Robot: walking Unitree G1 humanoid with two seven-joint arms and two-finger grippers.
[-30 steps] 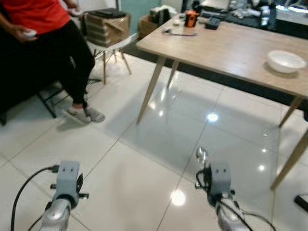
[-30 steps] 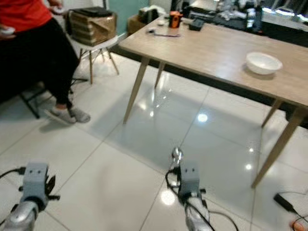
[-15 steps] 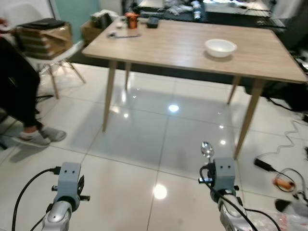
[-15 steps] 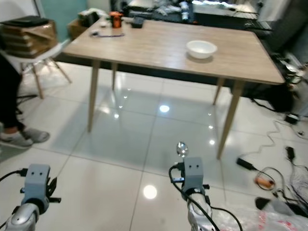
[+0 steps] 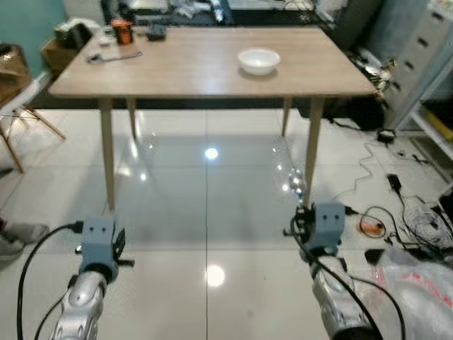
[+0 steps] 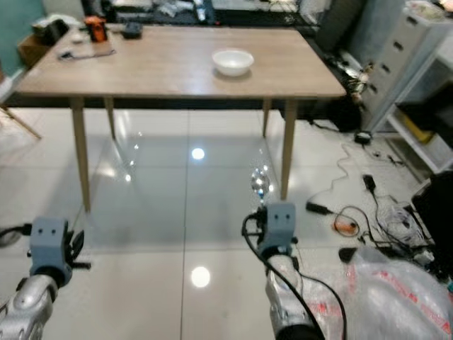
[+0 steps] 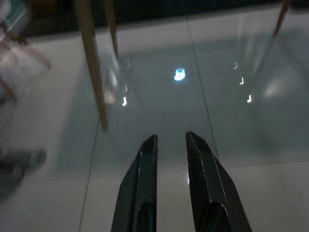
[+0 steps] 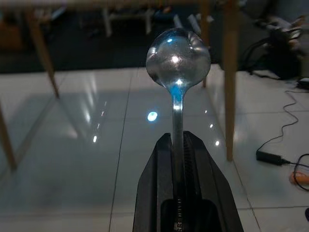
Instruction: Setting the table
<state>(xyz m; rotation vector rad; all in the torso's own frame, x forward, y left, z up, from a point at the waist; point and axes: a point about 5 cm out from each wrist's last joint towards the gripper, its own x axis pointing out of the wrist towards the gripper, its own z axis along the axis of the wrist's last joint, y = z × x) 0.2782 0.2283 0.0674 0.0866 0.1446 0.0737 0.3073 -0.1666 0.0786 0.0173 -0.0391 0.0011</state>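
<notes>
Right gripper (image 5: 301, 205) in the left eye view is held low over the glossy tiled floor (image 5: 177, 205), short of the wooden table (image 5: 205, 67), with a metal spoon (image 5: 297, 178) standing up out of it, bowl end uppermost. On the table a white bowl (image 5: 258, 60) sits toward the far right part of the top, back from the near edge and well apart from the spoon. By the far left corner are an orange-and-black device (image 5: 122, 31), a dark object and something thin lying flat. The left gripper's wrist block shows at lower left, its fingers partly showing at its right side. Cables (image 5: 396, 205) trail across the floor on the right, near a crinkled plastic bag (image 5: 417, 283).

From the right eye, the spoon (image 6: 260, 185) rises from the right gripper (image 6: 265, 209) just beside the table's near right leg (image 6: 287, 159); the bowl (image 6: 232, 61) lies beyond and above it on the tabletop.

Left wrist view: the left gripper (image 7: 170, 139) has its two black fingers (image 7: 145, 169) slightly apart, with nothing between them, pointing over the tiles toward a table leg (image 7: 91, 63).

Right wrist view: the right gripper (image 8: 176, 136) has its fingers (image 8: 159, 179) pressed together on the spoon's handle, clamping it; the round spoon (image 8: 178, 65) bowl stands clear beyond the fingertips, in line with the fingers, with table legs behind it.
</notes>
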